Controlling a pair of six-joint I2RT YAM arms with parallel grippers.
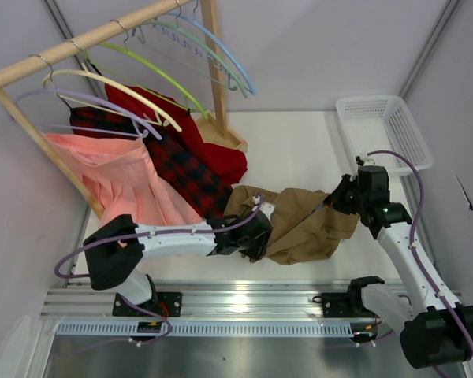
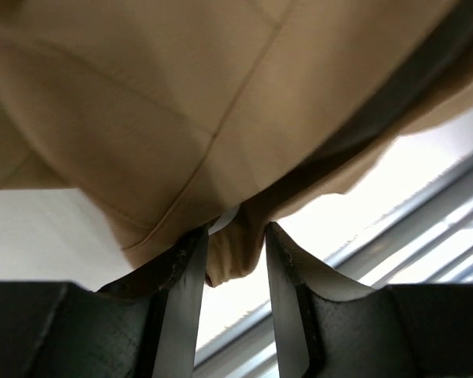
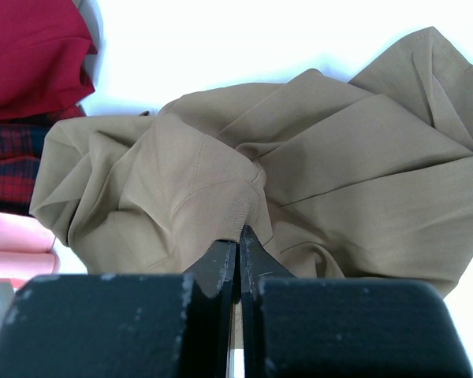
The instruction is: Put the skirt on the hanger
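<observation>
The tan skirt (image 1: 303, 220) lies crumpled between my two grippers on the white table, its right end lifted. My left gripper (image 1: 256, 230) is part open around the skirt's edge, not yet holding it. In the left wrist view the fingers (image 2: 181, 291) stand a little apart with a thick fold of skirt (image 2: 181, 102) loose between their tips (image 2: 236, 232). My right gripper (image 1: 337, 201) is shut on the ribbed waistband at the skirt's right end, as the right wrist view (image 3: 239, 232) shows, with the rest of the skirt (image 3: 339, 157) bunched beyond it. The pale sage-green hanger (image 1: 191, 38) hangs on the rail at the back, far from both grippers.
A wooden rack (image 1: 87, 39) at the back left carries several hangers. A red-and-black plaid skirt (image 1: 181, 169), a salmon-pink skirt (image 1: 114, 177) and a red garment (image 1: 213, 153) hang beside the tan skirt. A white basket (image 1: 382, 130) stands at the back right.
</observation>
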